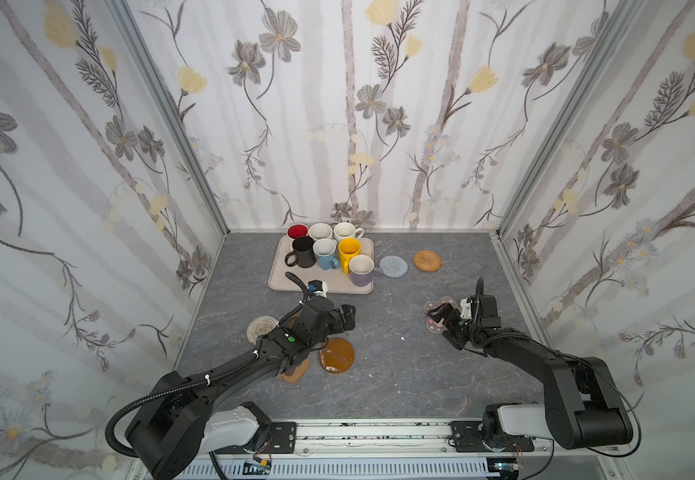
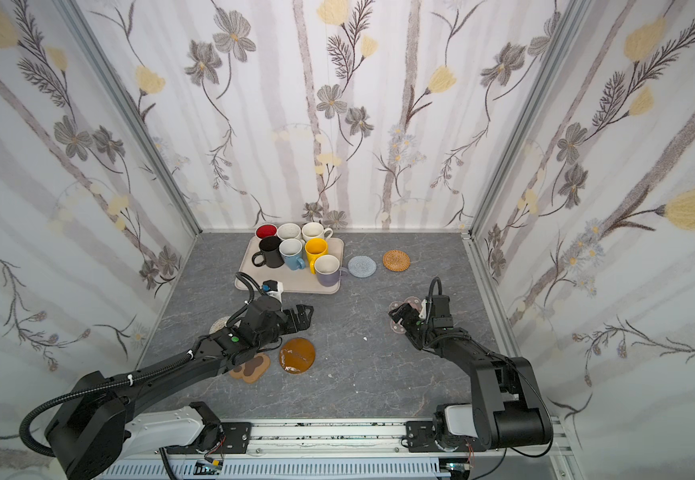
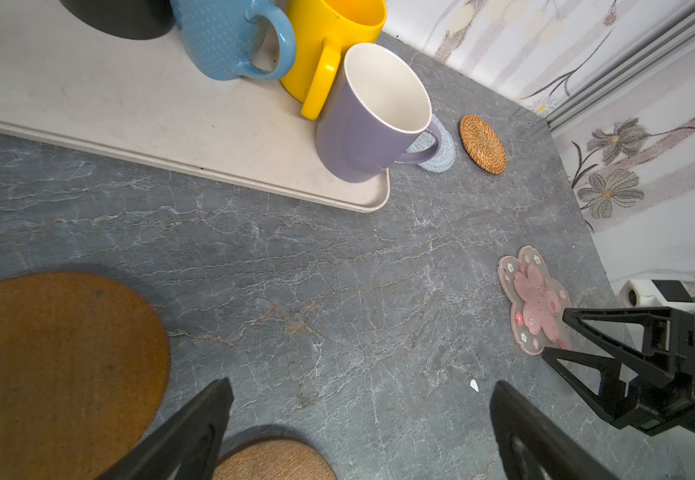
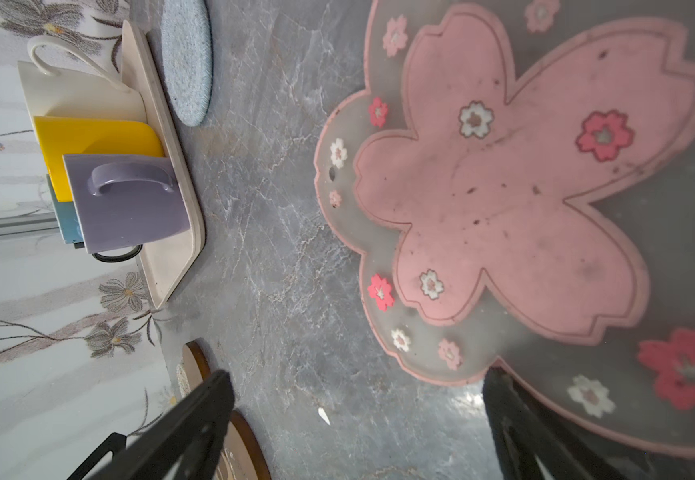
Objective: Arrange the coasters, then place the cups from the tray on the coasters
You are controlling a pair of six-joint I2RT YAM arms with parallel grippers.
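Observation:
Several cups stand on the beige tray (image 1: 292, 283) at the back, the lavender cup (image 1: 361, 271) nearest its front right corner. Right of the tray lie a pale blue crochet coaster (image 1: 393, 266) and a rattan coaster (image 1: 427, 260). My right gripper (image 1: 441, 322) is open, low over the near edge of the pink-flower coaster (image 4: 503, 199), holding nothing. My left gripper (image 1: 350, 318) is open and empty above bare table. Around the left arm lie an amber disc (image 1: 336, 355), a whitish spiral coaster (image 1: 259, 328) and a paw-print coaster (image 2: 254, 368), partly hidden.
Flowered walls close in the grey marble table (image 1: 379, 374) on three sides. A metal rail (image 1: 370, 434) with both arm bases runs along the front. A small white fleck (image 1: 402, 338) lies mid-table. In the left wrist view a second brown disc (image 3: 46, 365) sits beside the fingers.

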